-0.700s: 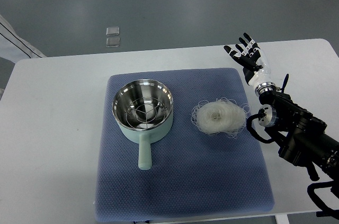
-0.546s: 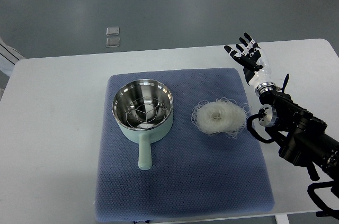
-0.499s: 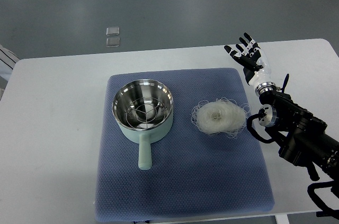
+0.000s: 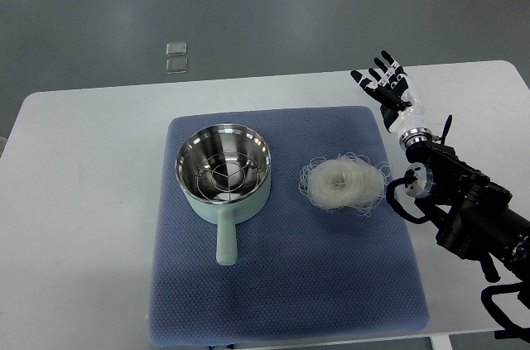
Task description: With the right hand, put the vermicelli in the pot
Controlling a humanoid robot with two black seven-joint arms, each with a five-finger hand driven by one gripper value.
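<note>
Top view: right hand (image 4: 387, 82) beyond mat edge (image 4: 377, 118)

Looks like a robotics lab or test room rather than a home kitchen: plain white rectangular table (image 4: 91, 226) set on a bare grey concrete-like floor (image 4: 273, 11), small clear square markers (image 4: 175, 56) stuck on it, cooking props staged on a blue quilted mat (image 4: 290, 284).

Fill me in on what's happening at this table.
A humanoid robot's right hand is raised over the far right corner of the blue quilted mat, fingers spread and holding nothing. The white nest of vermicelli lies untouched on the mat, to the right of the pale green pot with the steel rack inside. Nothing is in the pot yet, and no left arm is in view.
</note>
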